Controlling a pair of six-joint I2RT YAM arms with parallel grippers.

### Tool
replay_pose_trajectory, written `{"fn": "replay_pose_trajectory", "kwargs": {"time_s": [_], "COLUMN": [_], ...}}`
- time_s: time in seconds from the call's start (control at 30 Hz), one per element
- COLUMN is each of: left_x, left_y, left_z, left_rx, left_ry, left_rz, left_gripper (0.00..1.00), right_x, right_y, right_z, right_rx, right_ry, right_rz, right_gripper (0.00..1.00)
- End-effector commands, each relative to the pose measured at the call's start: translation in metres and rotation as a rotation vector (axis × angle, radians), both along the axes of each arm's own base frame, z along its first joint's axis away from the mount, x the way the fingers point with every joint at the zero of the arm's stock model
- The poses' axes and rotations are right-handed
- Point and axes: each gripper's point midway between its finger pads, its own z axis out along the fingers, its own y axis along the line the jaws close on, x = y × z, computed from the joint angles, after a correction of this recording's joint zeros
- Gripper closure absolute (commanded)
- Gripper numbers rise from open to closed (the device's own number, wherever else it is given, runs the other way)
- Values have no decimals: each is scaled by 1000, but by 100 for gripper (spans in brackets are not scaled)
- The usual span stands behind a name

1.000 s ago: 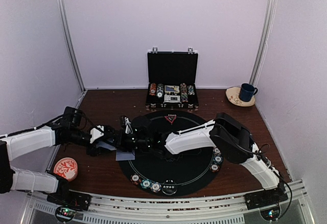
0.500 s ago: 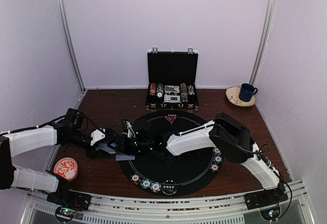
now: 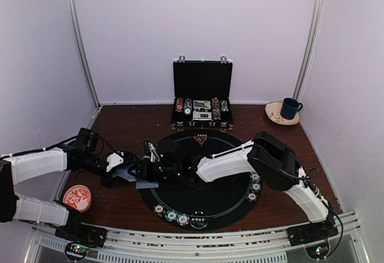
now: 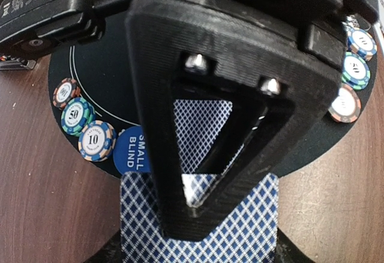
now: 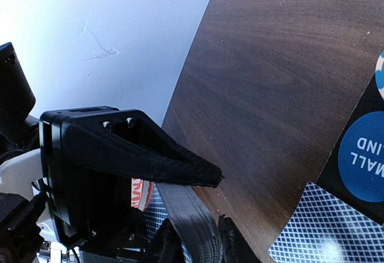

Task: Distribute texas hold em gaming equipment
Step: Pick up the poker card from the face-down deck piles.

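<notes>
Overhead, a round black felt mat (image 3: pixel 204 198) lies on a dark brown wooden table (image 3: pixel 120 128). The two grippers meet at the mat's left rim. The left gripper (image 3: pixel 123 172) reaches in from the left and is clamped on a deck of grey-blue diamond-backed playing cards (image 4: pixel 198 233), held above the table just off the mat's left edge. The right gripper (image 3: pixel 149 168) stretches across the mat to that deck. One of its black triangular fingers (image 4: pixel 180 95) sits over the cards, but the views do not show whether its jaws pinch a card or hang loose. A single loose card (image 3: pixel 147 184) with the same back lies flat across the mat's rim, just beside a round blue "small blind" disc (image 5: pixel 363 155). A row of small striped-edge poker chips (image 3: pixel 171 215) sits along the mat's near edge, and a second group of chips (image 3: pixel 255 186) sits at its right edge. A red triangle marker (image 3: pixel 201 138) lies at the mat's far edge. Beyond it an open black briefcase (image 3: pixel 202 92) stands at the back of the table. A red-and-white patterned round dish (image 3: pixel 77 197) rests on the table's near left side.
</notes>
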Motion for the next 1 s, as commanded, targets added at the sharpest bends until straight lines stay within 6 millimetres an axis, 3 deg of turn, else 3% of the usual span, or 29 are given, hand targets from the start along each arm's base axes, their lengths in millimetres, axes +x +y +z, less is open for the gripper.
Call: {"fn": "replay_pose_trajectory", "kwargs": {"time_s": [0.0,0.3,0.43,0.53,0.8,0.97], "left_x": [3,3,2,2,4,4], "left_y": [-3,-2,-2,-2,-2,-1], "left_z": [4,1,1,1,-1,-2], "left_rx": [-22,-17,-17,-18,-13,-10], "left_ry": [-19,-15,-16,-16,-13,-10], "left_rz": [-1,1,1,0,5,7], "left_gripper": [89,89,89,89,89,89], "right_x": [15,19,21,22,18,12], "right_y": [-14,-23,-28,-30,-28,-28], "right_z": [15,14,12,8,17,24], "right_rx": [-31,-74,-90,-102,-64,-35], "right_ry": [-25,-55,-55,-56,-57,-48], "right_rz": [-51,-70,-78,-86,-61,-37], "right_gripper": [79,80,73,72,78,87]}}
